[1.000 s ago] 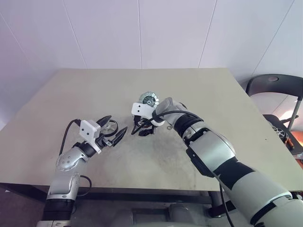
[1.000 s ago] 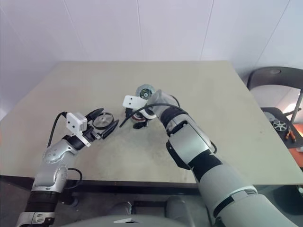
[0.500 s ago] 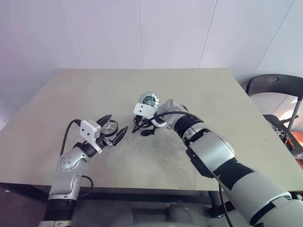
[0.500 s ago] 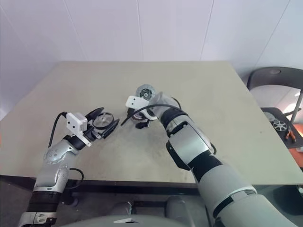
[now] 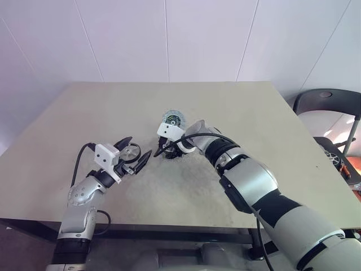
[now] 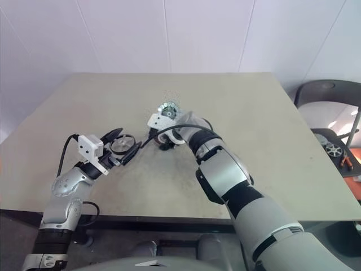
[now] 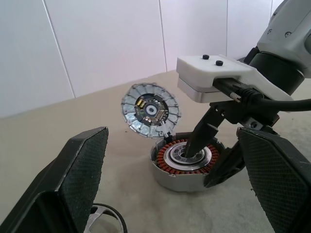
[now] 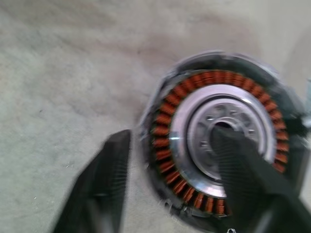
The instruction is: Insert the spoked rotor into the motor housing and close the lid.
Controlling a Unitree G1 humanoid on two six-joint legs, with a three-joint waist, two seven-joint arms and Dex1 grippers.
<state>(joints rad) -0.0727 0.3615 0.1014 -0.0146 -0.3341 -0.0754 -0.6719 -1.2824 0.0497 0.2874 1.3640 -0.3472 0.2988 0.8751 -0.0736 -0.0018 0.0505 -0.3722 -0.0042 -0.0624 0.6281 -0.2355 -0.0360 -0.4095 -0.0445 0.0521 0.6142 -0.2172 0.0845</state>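
Rotor unseated: my right pincer [image 7: 214,155], half-open, straddles the wall of the short dark copper-wound motor housing [image 7: 186,162], segmented silvery lid [image 7: 151,109] raised; left pincer [image 5: 134,156] wide, empty.

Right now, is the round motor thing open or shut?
Open. The lid stands tipped up behind the motor housing, and the copper windings inside are bare. The right gripper straddles its wall.

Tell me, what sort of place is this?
Probably a workshop or lab test cell: a bare work table against plain white wall panels, with an opened motor housing on it.
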